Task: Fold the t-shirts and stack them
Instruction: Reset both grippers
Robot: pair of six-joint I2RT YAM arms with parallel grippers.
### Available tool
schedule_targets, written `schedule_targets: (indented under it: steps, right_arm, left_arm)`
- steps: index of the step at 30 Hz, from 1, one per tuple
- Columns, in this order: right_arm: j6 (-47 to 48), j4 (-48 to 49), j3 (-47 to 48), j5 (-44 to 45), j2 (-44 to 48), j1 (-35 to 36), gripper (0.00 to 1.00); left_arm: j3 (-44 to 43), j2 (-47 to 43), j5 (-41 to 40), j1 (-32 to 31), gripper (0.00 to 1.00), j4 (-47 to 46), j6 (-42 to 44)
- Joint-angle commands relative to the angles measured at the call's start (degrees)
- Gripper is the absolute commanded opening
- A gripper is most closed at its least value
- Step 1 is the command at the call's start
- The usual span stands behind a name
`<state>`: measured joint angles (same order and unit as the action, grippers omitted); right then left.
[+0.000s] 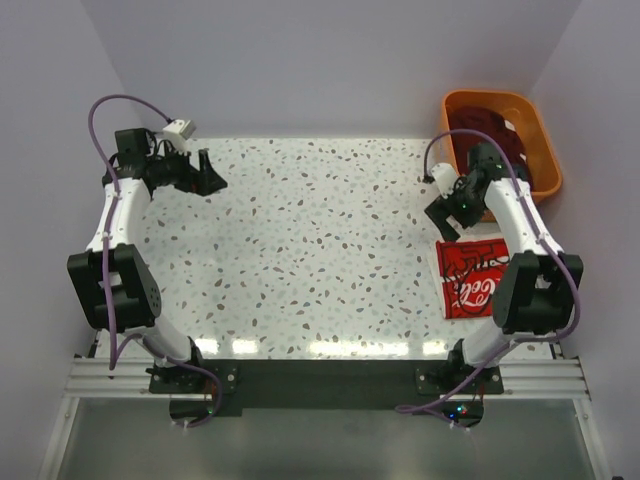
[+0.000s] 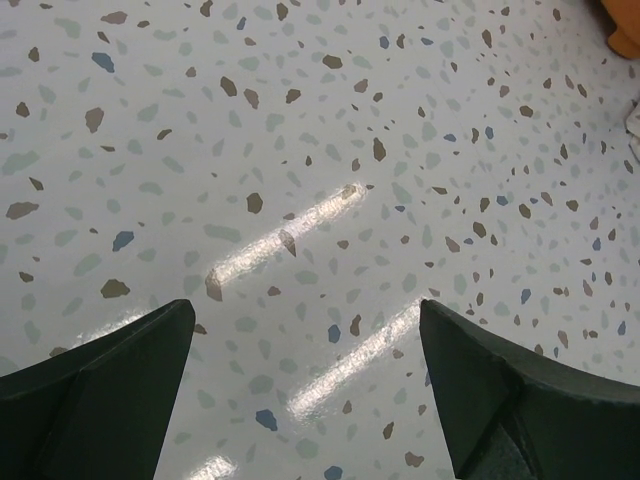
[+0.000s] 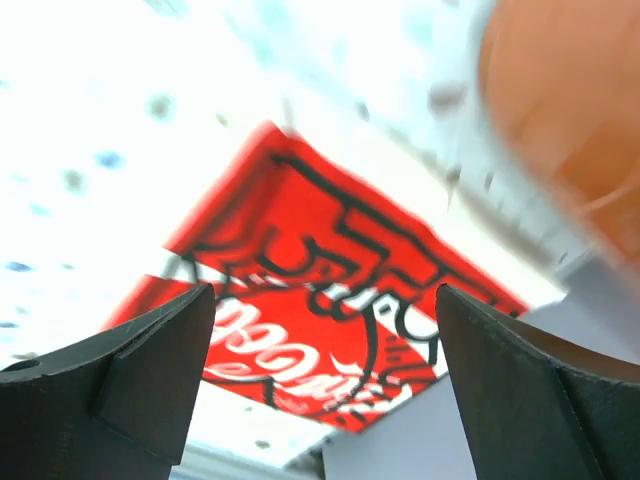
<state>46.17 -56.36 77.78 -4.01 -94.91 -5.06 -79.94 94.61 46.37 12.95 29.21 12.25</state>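
Observation:
A folded bright red t-shirt [image 1: 472, 278] with white and black print lies on the table at the right, partly under my right arm. It also shows in the right wrist view [image 3: 330, 300], blurred. A dark maroon t-shirt [image 1: 493, 130] is bunched inside the orange tub [image 1: 480, 101] at the back right. A cream-white shirt shows beneath the red one, at its edges. My right gripper [image 1: 447, 222] is open and empty, above the table just beyond the red shirt. My left gripper [image 1: 208, 178] is open and empty over bare table at the back left.
The speckled table [image 1: 320, 250] ends at walls at the back and sides. The orange tub shows blurred in the right wrist view [image 3: 570, 90]. A corner of the tub [image 2: 625, 35] shows at the left wrist view's top right.

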Motion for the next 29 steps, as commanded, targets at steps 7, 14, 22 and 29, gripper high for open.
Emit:
schedule_targets:
  steps: [7,14,22,29]
  right_arm:
    - [-19.53,4.47,10.37,-19.10,4.22,16.72,0.99]
    - [-32.98,24.17,6.51,-18.50,-3.69,26.76,0.99]
    - [-37.03,32.89,1.77,-14.45,-11.78,31.78,0.99]
    - [-37.91,33.77,-2.28,-13.13,-8.36,32.22,0.99]
  left_arm:
    - [-5.13,0.23,-5.67,-2.40,1.00,3.91,2.24]
    - [0.12,0.15,-17.97,-9.16,1.00,8.23,4.36]
    - [18.23,-4.34,-24.39,-12.16,1.00,-0.29,3.40]
    - [21.33,-6.36,-26.50,-12.25,1.00,-3.63,0.50]
